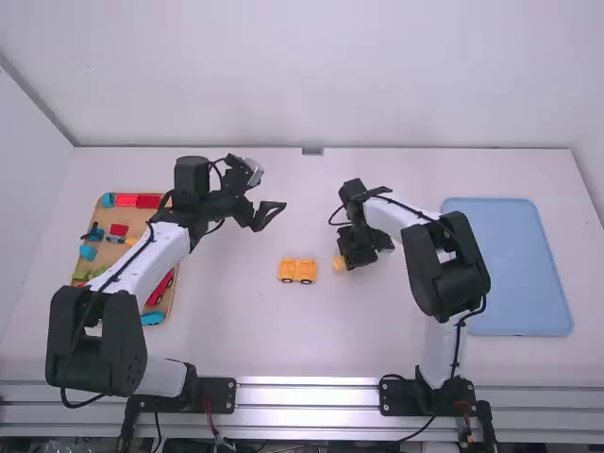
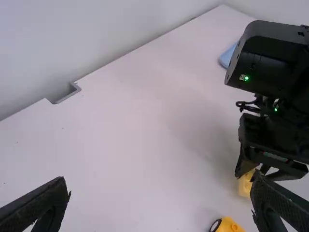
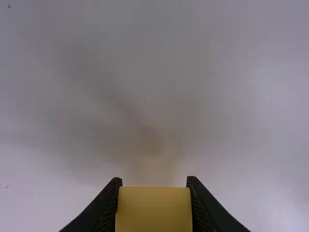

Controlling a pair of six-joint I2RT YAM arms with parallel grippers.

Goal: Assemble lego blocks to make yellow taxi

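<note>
Wheeled yellow base (image 1: 297, 271), studs upward, rested on the bench (image 1: 245, 330); yellow block (image 3: 154, 210), smooth-faced, was clasped near it by the right pincer (image 1: 344, 263).

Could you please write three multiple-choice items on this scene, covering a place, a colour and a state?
1. Where is the wheeled yellow block?
A) On the blue tray
B) On the white table, between the arms
C) Among the red blocks

2. What colour is the block between the right gripper's fingers?
A) Yellow
B) Green
C) Blue

3. How is the left gripper?
A) Shut on a block
B) Shut, empty
C) Open, empty

1 B: the high view shows it there.
2 A: its yellow face shows in the right wrist view.
3 C: its fingers stand wide apart, nothing between.
</note>
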